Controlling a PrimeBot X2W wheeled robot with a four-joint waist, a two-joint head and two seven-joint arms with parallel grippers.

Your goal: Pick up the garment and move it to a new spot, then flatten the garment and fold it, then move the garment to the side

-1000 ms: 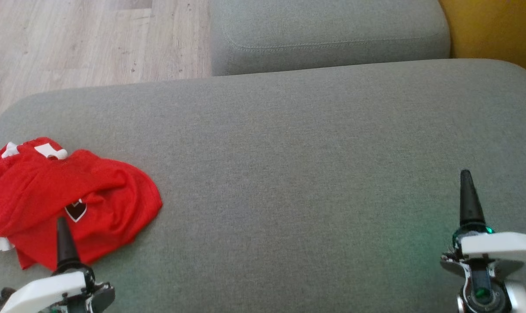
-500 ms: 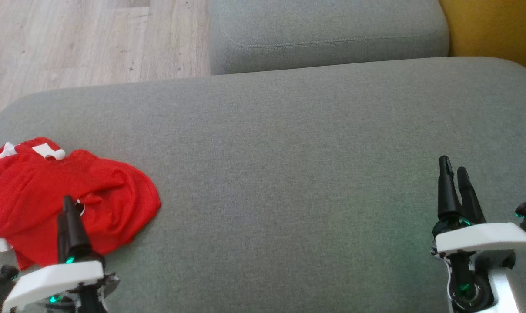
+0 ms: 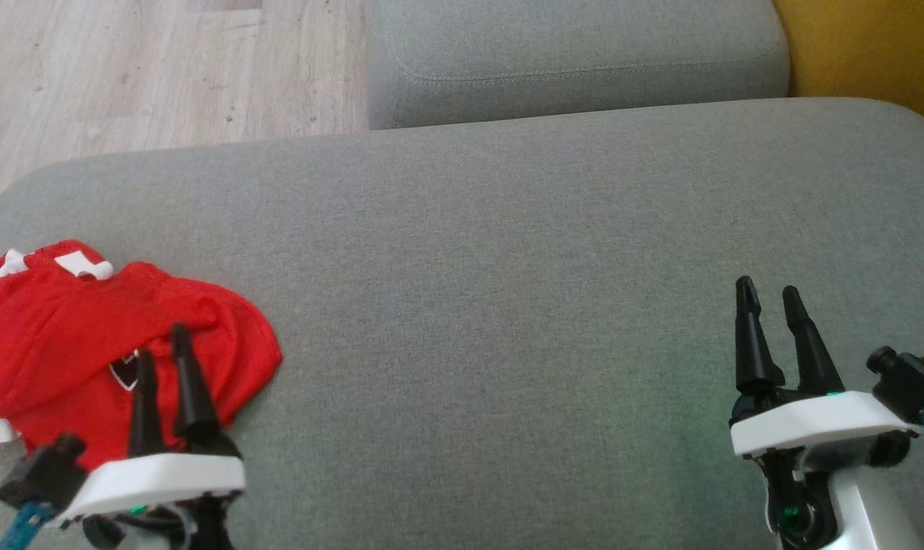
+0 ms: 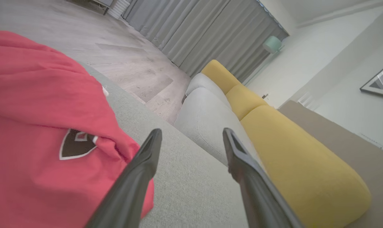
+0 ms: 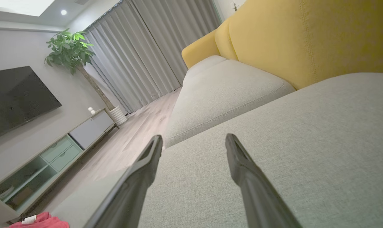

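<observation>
Hovering left gripper (image 3: 160,341) (fingers spread), garment (image 3: 49,328) crumpled

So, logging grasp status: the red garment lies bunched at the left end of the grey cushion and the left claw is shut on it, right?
Not shut: the left claw is open, fingers apart at the edge of the red garment, as the left wrist view shows. The rest holds.

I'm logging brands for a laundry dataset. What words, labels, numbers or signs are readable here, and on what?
No text here can be read.
The dark shield badge on the red garment: pale mark inside, too blurred to read.
The white tabs at its edge: too small to tell if printed.
</observation>
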